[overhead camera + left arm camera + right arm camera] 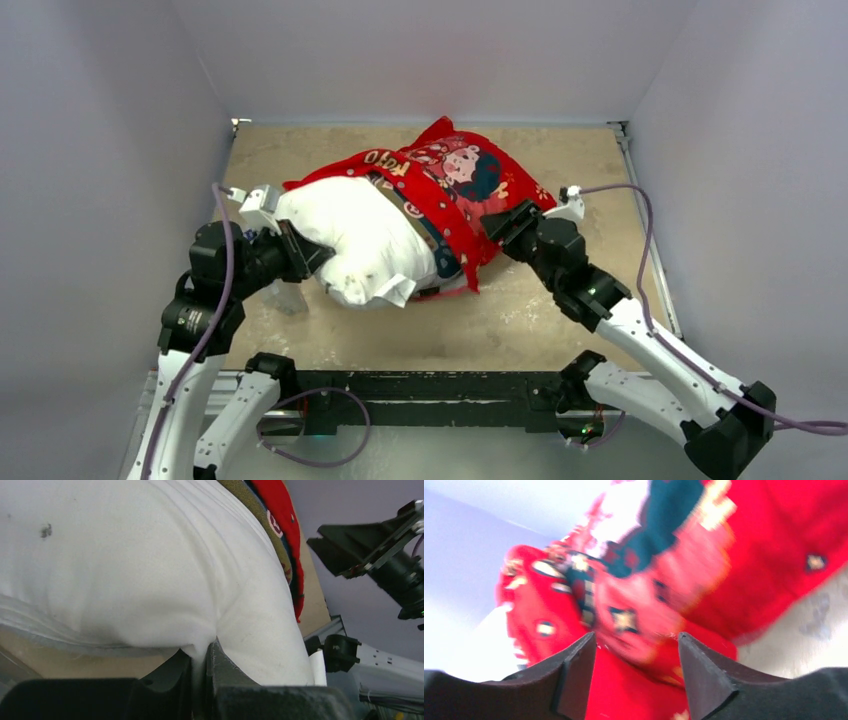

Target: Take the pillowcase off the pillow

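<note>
Just one pillow (355,235) — one pillowcase (470,190)

The pillowcase (774,540) looks blurred up close and hides half the pillow (350,235).

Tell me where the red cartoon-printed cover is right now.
In the overhead view, the bright red printed fabric pillowcase lies near the middle, bunched over the right half of the plump white pillow, beside the right hand.

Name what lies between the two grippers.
In the top view, the bare white pillow beside the left gripper, then the bunched red pillowcase up to the right gripper.
</note>
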Controlling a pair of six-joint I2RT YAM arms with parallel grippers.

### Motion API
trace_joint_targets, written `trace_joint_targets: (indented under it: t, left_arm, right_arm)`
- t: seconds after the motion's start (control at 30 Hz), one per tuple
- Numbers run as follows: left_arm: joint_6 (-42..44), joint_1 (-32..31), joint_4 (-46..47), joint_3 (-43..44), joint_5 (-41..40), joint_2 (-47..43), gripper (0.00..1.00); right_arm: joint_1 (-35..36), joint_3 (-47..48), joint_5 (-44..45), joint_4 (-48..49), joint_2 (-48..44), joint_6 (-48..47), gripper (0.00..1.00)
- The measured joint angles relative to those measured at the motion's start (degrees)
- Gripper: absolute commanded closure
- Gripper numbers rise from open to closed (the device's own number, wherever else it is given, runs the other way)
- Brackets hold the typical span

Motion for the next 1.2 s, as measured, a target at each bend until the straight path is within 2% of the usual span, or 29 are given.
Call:
trace_joint_targets:
  t: [0.1, 0.2, 0.3, 0.43, 0.67, 0.97, 1.03, 1.07, 1.13, 1.2]
  left_arm:
    - [0.0, 0.3, 0.4, -4.3, 5.1, -0.3, 1.0]
    - [-0.1, 0.3, 1.0, -7.9, 9.7, -1.5, 1.0]
    - [-0.2, 0.3, 2.0, -11.2, 13.0, -3.2, 1.0]
    - [-1.3, 0.3, 2.8, -15.0, 14.9, -6.1, 1.0]
    - [-3.0, 0.3, 3.2, -20.7, 16.2, -9.5, 1.0]
    - [-2.8, 0.3, 3.0, -21.0, 16.6, -9.7, 1.0]
    - [-2.5, 0.3, 2.9, -21.1, 16.7, -9.7, 1.0]
    - [-2.5, 0.3, 2.8, -21.2, 16.7, -9.7, 1.0]
    - [-2.3, 0.3, 2.3, -21.4, 16.7, -9.7, 1.0]
    - [-1.8, 0.3, 1.5, -21.5, 16.7, -9.7, 1.0]
  right_arm:
    - [-0.2, 4.6, -1.5, 1.1, -1.0, -6.1, 0.18]
    - [-0.2, 9.7, -4.0, 3.0, -0.6, -12.6, 0.15]
    - [-0.2, 15.7, -7.6, 5.3, 3.8, -18.8, 0.12]
    - [2.4, 24.1, -9.2, 7.3, 13.4, -25.1, 0.09]
    - [11.8, 38.7, -7.4, 6.5, 35.6, -35.9, 0.08]
    - [14.1, 52.9, -7.2, 4.7, 55.2, -46.4, 0.09]
    - [14.6, 53.9, -7.0, 4.5, 58.9, -47.4, 0.18]
    - [14.7, 54.1, -6.7, 4.2, 60.2, -47.6, 0.27]
    - [14.9, 54.4, -5.0, 3.5, 63.1, -47.7, 0.57]
    - [14.6, 54.4, -2.8, 3.2, 65.3, -47.0, 0.93]
